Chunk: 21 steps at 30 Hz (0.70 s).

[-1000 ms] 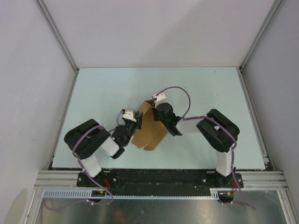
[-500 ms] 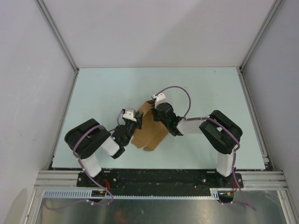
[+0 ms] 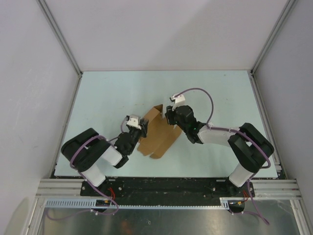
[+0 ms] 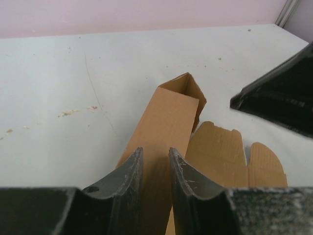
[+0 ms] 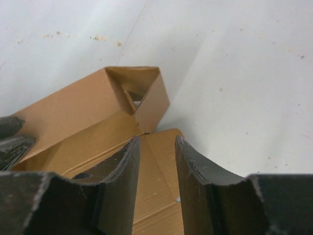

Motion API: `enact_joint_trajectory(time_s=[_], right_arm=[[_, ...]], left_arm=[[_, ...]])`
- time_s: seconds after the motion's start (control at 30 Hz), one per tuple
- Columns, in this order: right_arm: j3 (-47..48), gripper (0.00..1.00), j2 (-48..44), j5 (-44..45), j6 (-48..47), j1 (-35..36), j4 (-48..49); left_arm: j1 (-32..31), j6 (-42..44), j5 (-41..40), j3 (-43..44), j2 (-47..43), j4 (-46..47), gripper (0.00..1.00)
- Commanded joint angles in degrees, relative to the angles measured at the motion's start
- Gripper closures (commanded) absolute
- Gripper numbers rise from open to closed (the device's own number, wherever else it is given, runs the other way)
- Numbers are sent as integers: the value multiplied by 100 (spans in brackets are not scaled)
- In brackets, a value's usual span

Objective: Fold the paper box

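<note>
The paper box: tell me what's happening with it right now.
The paper box lies half-folded on the table, with part of it formed into a tube. The left end effector grips the tube's near end. The right end effector hangs open over a flat flap, holding nothing.

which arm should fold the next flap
Right arm: the right fingers stand open and free at the flat flap, while the left fingers clamp the paper box wall.

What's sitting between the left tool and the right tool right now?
The paper box: its raised, folded-up part stands between the left tool and the right tool. Clearest in the top view.
</note>
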Motion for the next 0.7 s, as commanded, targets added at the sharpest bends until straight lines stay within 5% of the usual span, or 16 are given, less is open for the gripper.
enact_joint_trajectory(time_s=[0.0,0.37,0.67], right_arm=[[-57,60,-447,-100,18,-112,-78],[-312,57,-588,-389,114,-296,-114],[-532,74,43,-1161,360,-709,738]], left_arm=[[-29,-31,66,-297,-457,-868,67],[-73,-75,241,-438,-1407,-1290,66],[-99,-31,487,-175,-1952,-1861,66]])
